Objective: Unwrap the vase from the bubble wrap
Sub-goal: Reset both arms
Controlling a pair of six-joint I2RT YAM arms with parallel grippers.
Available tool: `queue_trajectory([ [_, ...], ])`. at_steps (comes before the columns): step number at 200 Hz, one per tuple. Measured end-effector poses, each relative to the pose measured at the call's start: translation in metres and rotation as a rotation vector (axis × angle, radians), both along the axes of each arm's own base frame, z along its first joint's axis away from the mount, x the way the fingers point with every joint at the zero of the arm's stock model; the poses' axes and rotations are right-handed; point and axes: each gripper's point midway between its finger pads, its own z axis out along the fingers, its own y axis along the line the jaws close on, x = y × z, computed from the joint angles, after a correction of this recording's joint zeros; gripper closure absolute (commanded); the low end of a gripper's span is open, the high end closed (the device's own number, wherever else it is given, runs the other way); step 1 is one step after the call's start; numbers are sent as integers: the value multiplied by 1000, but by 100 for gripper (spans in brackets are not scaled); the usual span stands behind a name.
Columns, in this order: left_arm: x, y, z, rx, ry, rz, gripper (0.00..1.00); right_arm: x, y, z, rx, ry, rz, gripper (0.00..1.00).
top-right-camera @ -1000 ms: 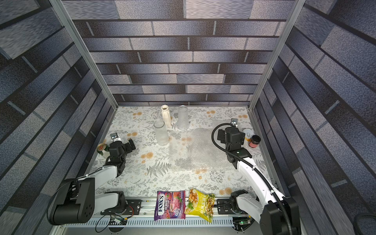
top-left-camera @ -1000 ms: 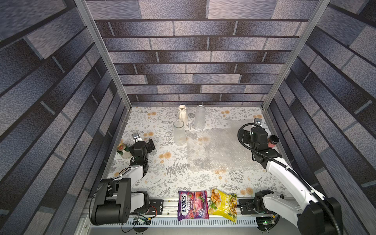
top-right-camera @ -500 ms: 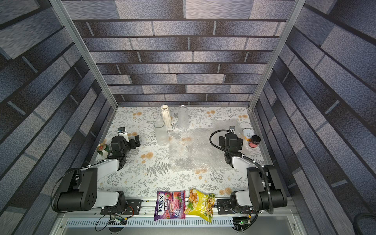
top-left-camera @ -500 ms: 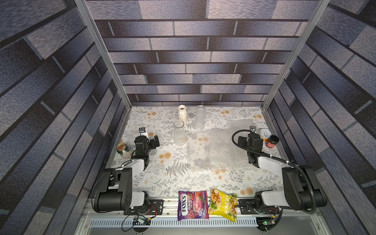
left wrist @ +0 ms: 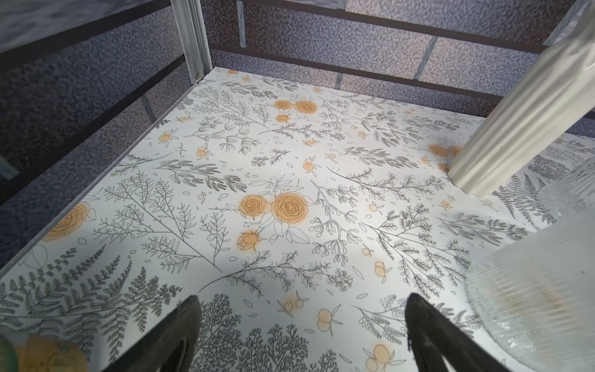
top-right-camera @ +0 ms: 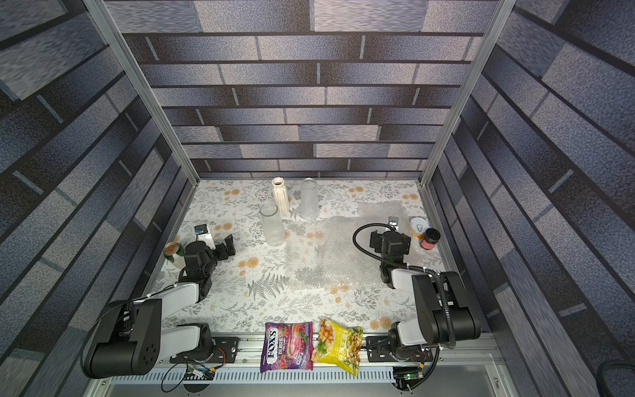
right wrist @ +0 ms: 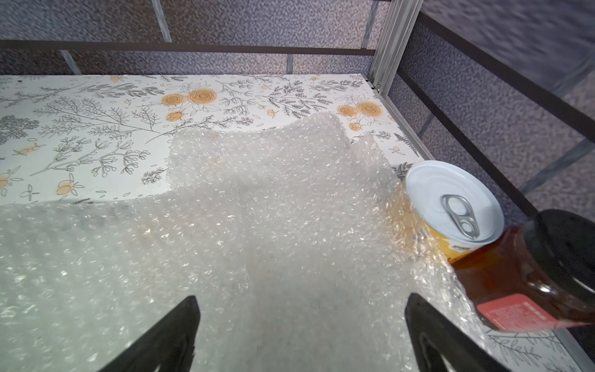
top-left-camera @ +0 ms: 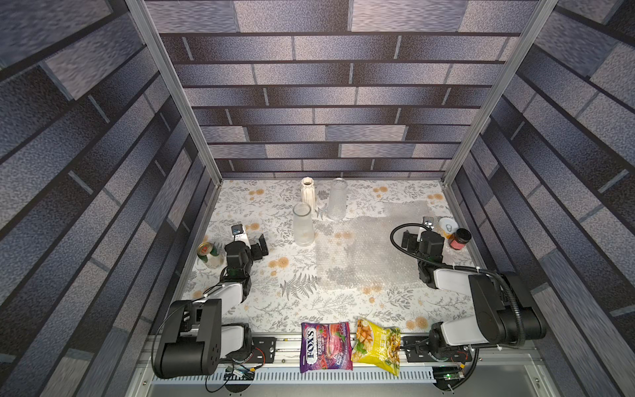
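Showing, at the left edge of the floral bench [top-left-camera: 275,302], a green can [top-left-camera: 208,252] just beside the left arm. Holding the left claw [left wrist: 302,306] released and empty, jaws well apart, low over bare bench. Presenting near centre three upright vases: a clear glass vase [top-left-camera: 303,225] nearest the front, a white ribbed vase [top-left-camera: 308,194] behind it, and a taller glass vase [top-left-camera: 337,199] just beside that one. Spreading the bubble wrap [top-left-camera: 364,254] flat on the bench to the right of the vases, wrapped around nothing, its left edge near the foot of the clear glass vase, its right edge riding up against a white-lidded can [right wrist: 450,206]. Displaying, on the front rail, a purple candy bag [top-left-camera: 324,345] and a yellow snack bag [top-left-camera: 378,345] side by side. Poising the right claw [right wrist: 301,306] released and empty, low over the wrap. Placing a dark-lidded jar [right wrist: 528,280] just beside the white-lidded can, at the bench's right edge.
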Motion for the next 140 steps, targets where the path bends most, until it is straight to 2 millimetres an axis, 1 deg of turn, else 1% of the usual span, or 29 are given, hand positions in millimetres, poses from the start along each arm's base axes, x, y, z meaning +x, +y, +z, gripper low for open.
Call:
queue_trajectory([
  [17, 6, -1, 3, 18, -17, -14, 0, 2, 0, 4, 2, -19, -1, 0],
  [36, 20, -1, -3, 31, -4, -38, 0, 3, 0, 5, 3, -24, -1, 0],
  [50, 29, -3, -11, 39, 3, -62, 0, 3, -1, 4, 4, -22, -2, 0],
  [57, 32, -5, -19, 38, 12, -74, 0, 3, -1, 4, 4, -22, -1, 0],
  [68, 30, -5, -33, 31, 55, -82, 0, 5, 0, 2, 8, -18, 6, 0],
  [74, 29, -6, -36, 31, 67, -89, 0, 6, 0, 1, 10, -15, 9, 0],
  [101, 36, -7, -30, 36, 56, -99, 0, 9, 7, -1, 22, -48, 43, 0],
  [122, 46, -1, -19, 46, 39, -72, 0, 0, 7, -13, 22, -37, 52, 0],
  [140, 50, 4, -16, 49, 33, -51, 0, 0, 5, -13, 24, -35, 43, 0],
])
